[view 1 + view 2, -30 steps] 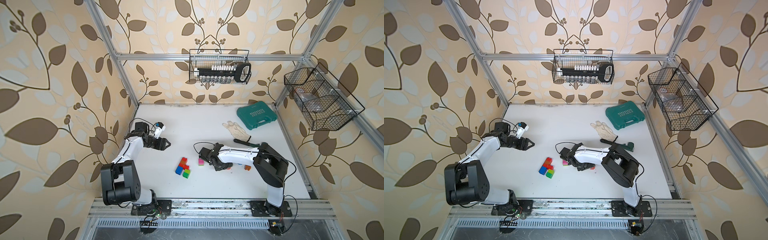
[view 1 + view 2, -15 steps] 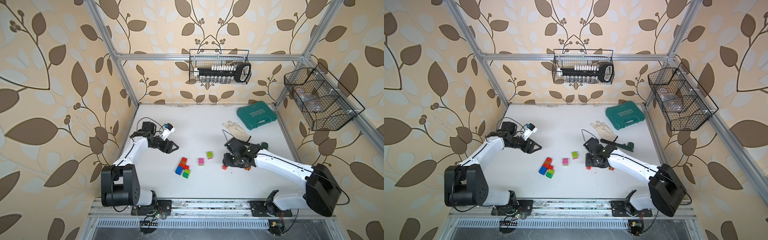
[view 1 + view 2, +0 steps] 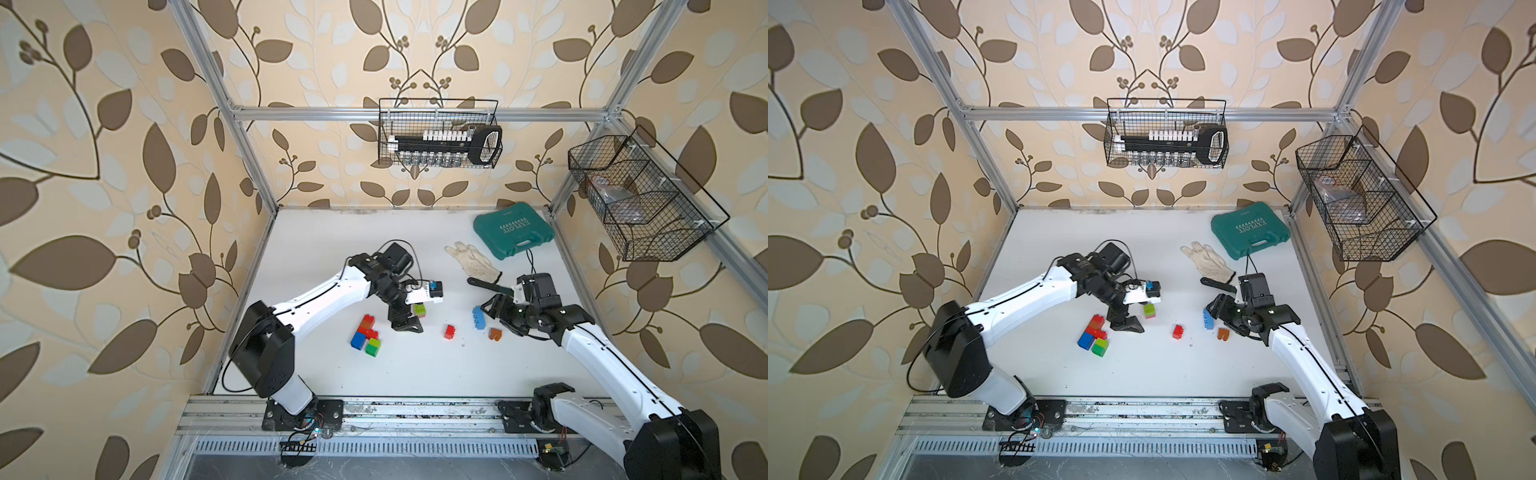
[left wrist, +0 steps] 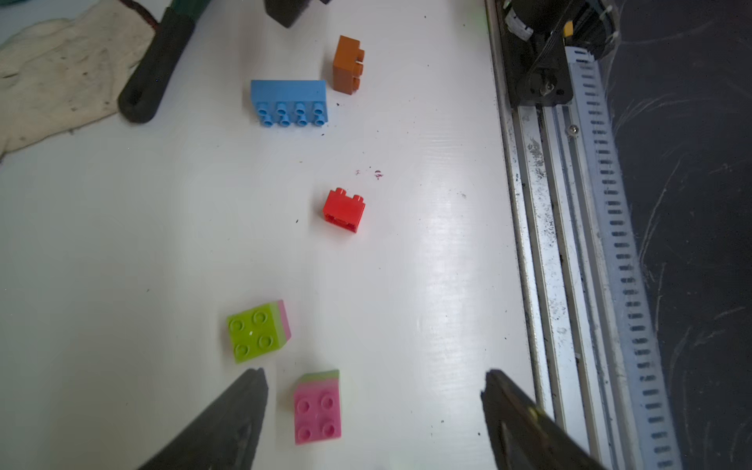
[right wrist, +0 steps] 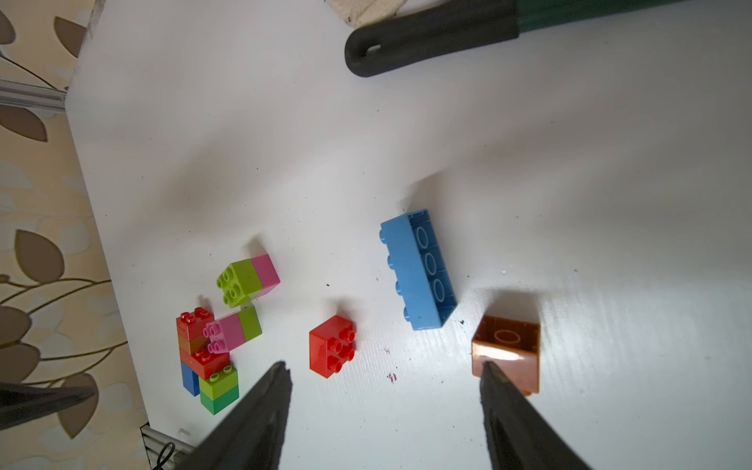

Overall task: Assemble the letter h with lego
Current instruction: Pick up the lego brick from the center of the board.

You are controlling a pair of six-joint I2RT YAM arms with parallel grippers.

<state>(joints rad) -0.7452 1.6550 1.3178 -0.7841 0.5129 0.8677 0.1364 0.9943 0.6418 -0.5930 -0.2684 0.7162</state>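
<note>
The lego lies loose on the white table (image 3: 415, 374). A joined cluster of red, orange, blue and green bricks (image 3: 365, 334) (image 5: 203, 354) sits left of centre. My left gripper (image 4: 374, 378) (image 3: 405, 322) hangs open just right of it. A pink-and-green brick (image 4: 317, 407) lies on the table between its jaws, near one finger. A lime-and-pink brick (image 4: 258, 331) (image 3: 1149, 311) is just beyond. A red brick (image 3: 449, 331) lies mid-table, with a long light blue brick (image 3: 478, 319) and an orange brick (image 3: 494, 333) to its right. My right gripper (image 5: 384, 366) (image 3: 492, 311) is open and empty over those two, one fingertip (image 5: 486, 366) at the orange brick.
A white glove (image 3: 473, 262) and a black-handled tool (image 3: 484, 286) lie behind the right gripper. A teal case (image 3: 513, 230) sits at the back right. Wire baskets (image 3: 440, 137) hang on the back and right walls. The metal rail (image 3: 395, 415) runs along the front edge.
My left arm has reached right, and its gripper now stands over the pink-and-green brick. The right arm has pulled back right to the light blue and orange bricks. Both grippers have opened wider.
</note>
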